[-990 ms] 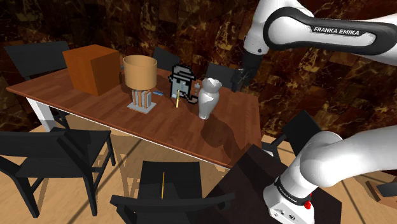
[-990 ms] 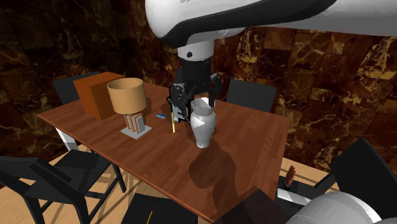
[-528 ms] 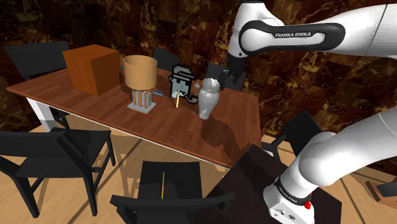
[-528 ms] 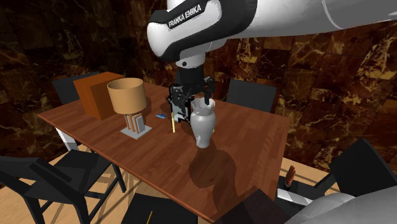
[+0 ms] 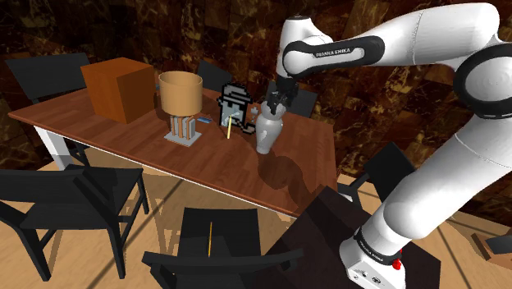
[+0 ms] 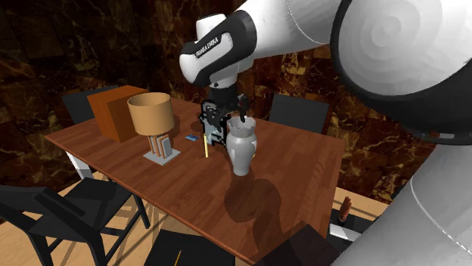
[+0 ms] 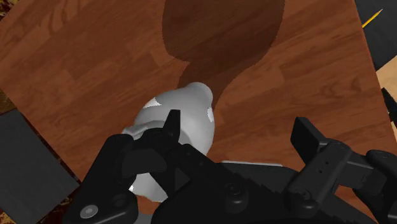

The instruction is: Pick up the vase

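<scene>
A pale grey vase (image 5: 267, 134) with a narrow neck stands upright on the brown wooden table (image 5: 189, 160), well in from the far edge. My black gripper (image 5: 275, 100) hangs just above its mouth, open and holding nothing. In the second exterior view the gripper (image 6: 228, 121) sits over the vase (image 6: 242, 153), slightly toward that view's left. In the wrist view one fingertip (image 7: 169, 126) overlaps the vase's shoulder (image 7: 191, 118), while the other finger (image 7: 310, 137) stands well off to the side over bare table. The vase is not clasped.
On the table stand an orange-brown box (image 5: 119, 89), a lamp with a tan shade (image 5: 180, 95), a pixel-style figure (image 5: 235, 105) and a yellow pencil (image 5: 229, 130) close to the vase. Black chairs (image 5: 70, 197) surround the table. Dark marbled walls stand behind.
The arm has swung toward the shoulder view's left, carrying the gripper from beside the vase to just above its mouth. The fingers stay open and the vase has not moved.
</scene>
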Action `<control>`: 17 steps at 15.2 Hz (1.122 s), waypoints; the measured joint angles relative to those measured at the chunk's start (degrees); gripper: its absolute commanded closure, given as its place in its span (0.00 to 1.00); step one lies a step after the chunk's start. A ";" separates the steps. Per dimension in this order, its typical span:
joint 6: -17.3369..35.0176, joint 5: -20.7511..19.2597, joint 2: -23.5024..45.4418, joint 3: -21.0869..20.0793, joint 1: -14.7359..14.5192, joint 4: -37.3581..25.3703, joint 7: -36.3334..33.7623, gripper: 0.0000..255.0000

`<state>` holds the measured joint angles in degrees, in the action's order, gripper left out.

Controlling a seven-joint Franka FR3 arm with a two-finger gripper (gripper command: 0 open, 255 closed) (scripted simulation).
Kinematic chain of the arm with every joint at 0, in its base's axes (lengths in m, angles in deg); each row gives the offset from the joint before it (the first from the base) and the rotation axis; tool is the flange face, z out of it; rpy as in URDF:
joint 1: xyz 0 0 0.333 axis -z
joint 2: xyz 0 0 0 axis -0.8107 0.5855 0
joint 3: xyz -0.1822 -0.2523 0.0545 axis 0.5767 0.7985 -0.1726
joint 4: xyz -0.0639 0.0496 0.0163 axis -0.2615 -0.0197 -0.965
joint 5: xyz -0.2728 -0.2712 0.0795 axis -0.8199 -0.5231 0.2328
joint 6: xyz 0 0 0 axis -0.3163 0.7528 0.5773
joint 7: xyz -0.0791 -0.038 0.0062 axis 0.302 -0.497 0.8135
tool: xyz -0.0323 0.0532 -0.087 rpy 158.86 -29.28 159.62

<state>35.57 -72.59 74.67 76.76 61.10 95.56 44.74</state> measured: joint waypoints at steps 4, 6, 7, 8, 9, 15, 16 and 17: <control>1.78 -2.42 8.37 0.66 0.79 -6.47 -0.45 0.00; 2.26 -3.50 13.07 1.18 1.22 -10.80 -0.34 0.00; 2.54 -4.00 15.08 1.43 1.39 -12.52 -0.34 0.00; 2.27 -4.45 17.32 1.62 1.46 -15.00 -0.36 0.00; 2.33 -4.90 18.98 1.85 1.58 -16.62 -0.35 0.00; 3.62 -6.10 25.09 2.41 1.68 -21.37 -0.97 0.00; 4.20 -6.18 25.42 2.44 1.69 -21.12 -1.13 0.00; 4.82 -6.30 25.61 2.45 1.66 -20.65 -1.39 0.00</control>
<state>40.39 -78.89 100.28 79.21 62.76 74.91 43.35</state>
